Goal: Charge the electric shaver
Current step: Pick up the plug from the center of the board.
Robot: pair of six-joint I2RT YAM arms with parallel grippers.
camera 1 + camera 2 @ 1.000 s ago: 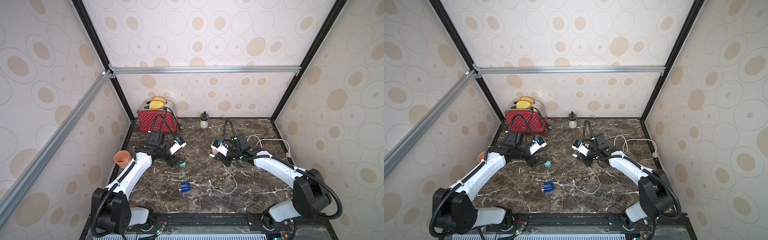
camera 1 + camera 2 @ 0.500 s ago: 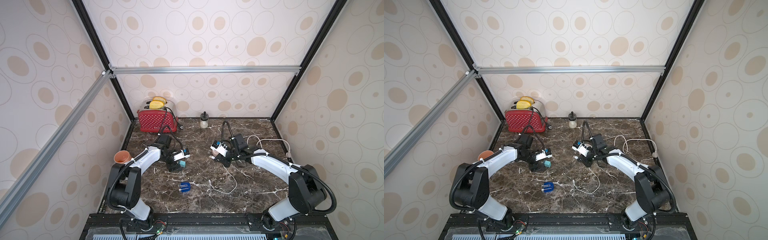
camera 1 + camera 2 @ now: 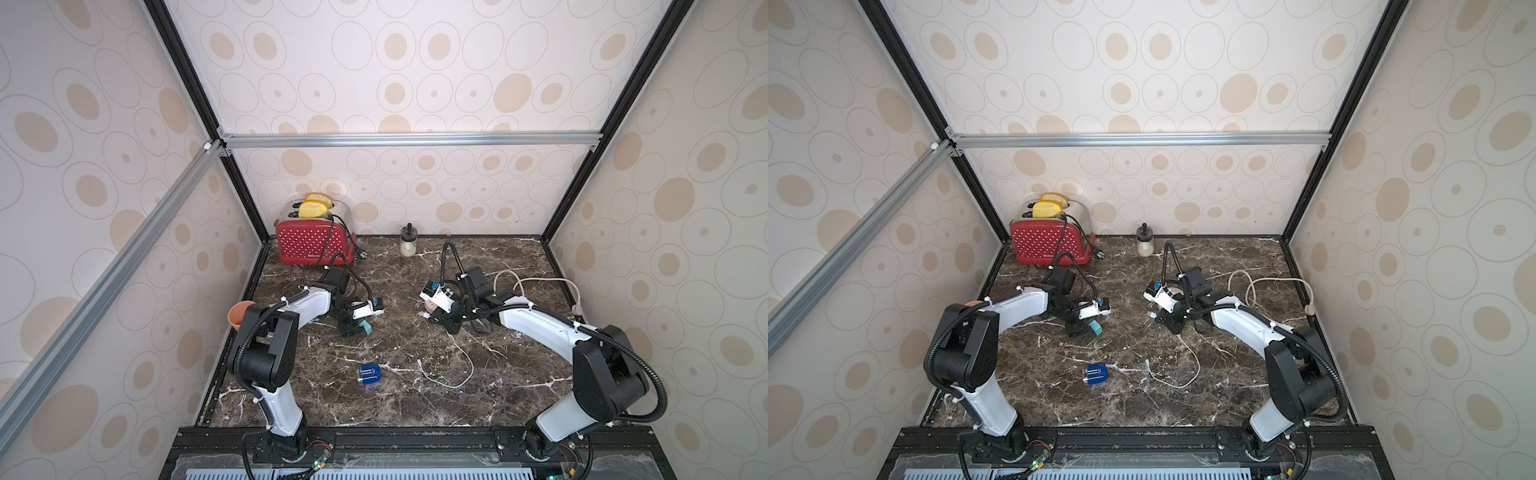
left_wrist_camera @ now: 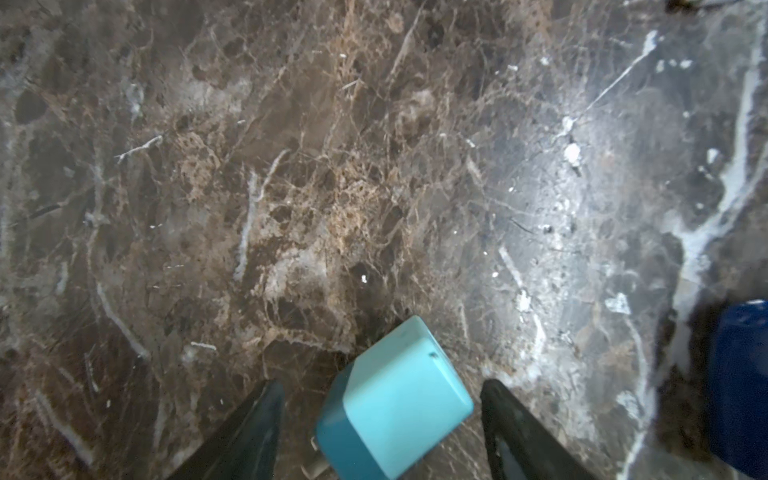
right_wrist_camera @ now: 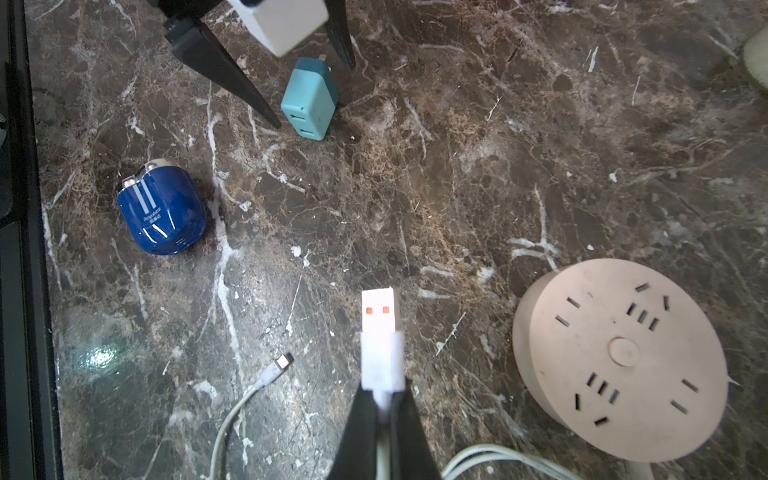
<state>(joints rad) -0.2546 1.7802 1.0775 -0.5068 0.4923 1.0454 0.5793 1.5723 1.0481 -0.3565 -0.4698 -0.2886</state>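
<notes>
Jaws of the left gripper (image 4: 382, 386) stand wide, straddling a teal adapter (image 4: 395, 399) that sits on the marble table (image 3: 415, 415). In the left wrist view a gap shows on each side between the adapter and the fingers (image 4: 249, 432).

The right gripper (image 5: 385, 392) is clamped on the white USB plug (image 5: 378, 332) of a white cable (image 3: 465, 361), and the plug's metal end sticks out past the fingertips. The cable curls toward the near side of the table, and its small free connector (image 5: 282, 361) lies loose on the marble.

The electric shaver (image 3: 369, 374) lies on the table near the middle, striped face up. It is nearer than both grippers and touches nothing. The adapter is farther back, and the cable's free end is to the shaver's right. Both top views show it alone there (image 3: 1095, 375).

A round pink power strip (image 5: 619, 365) rests flat just beside the right gripper, sockets up.

At the far left stands a red toaster (image 3: 311, 245) with yellow slices in it. A small jar (image 3: 408, 243) sits against the far wall. An orange cup (image 3: 239, 313) shows at the left edge behind the left arm.
</notes>
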